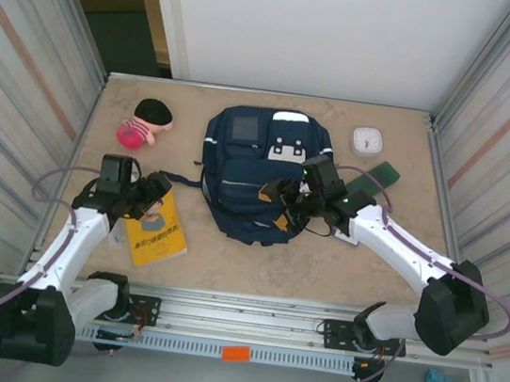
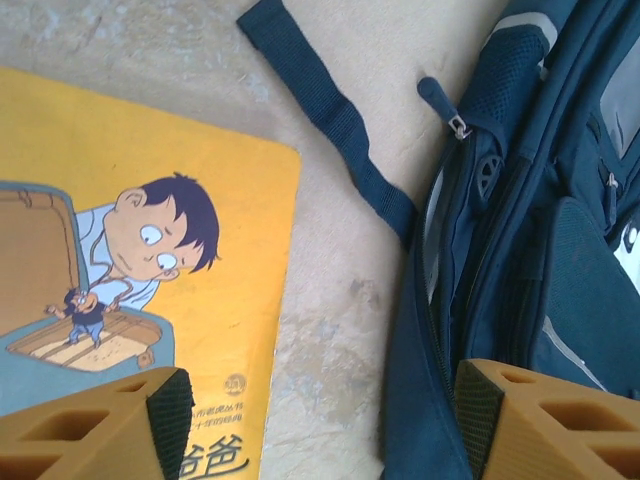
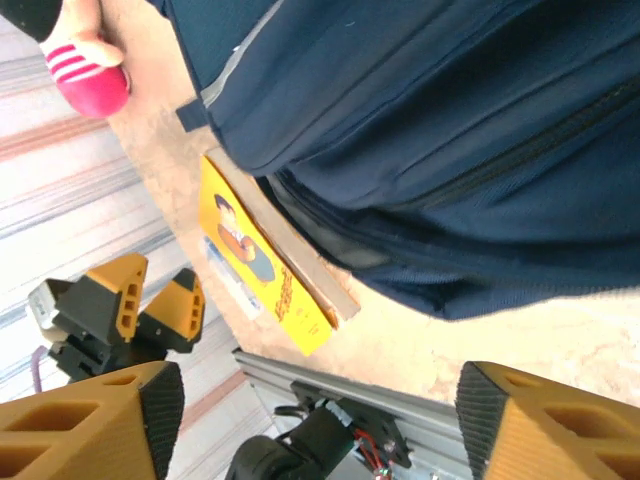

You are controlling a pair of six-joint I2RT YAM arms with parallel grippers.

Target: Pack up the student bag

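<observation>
The student bag (image 1: 253, 172), navy with white stripes, lies flat in the middle of the table. My right gripper (image 1: 275, 206) hovers open over its near right corner; in the right wrist view the bag (image 3: 430, 130) sits above the open gripper (image 3: 315, 420), with nothing between the fingers. My left gripper (image 1: 154, 190) stands open between the bag's left side and a yellow picture book (image 1: 156, 229). In the left wrist view the gripper (image 2: 322, 420) spans bare table, with the book (image 2: 150, 270) on the left and the bag (image 2: 520, 250) on the right.
A doll (image 1: 146, 123) with a black hat and pink body lies at the back left. A small white box (image 1: 367, 140) and a dark green flat item (image 1: 380, 177) sit at the back right. A loose bag strap (image 2: 330, 120) trails across the table. Striped curtains enclose both sides.
</observation>
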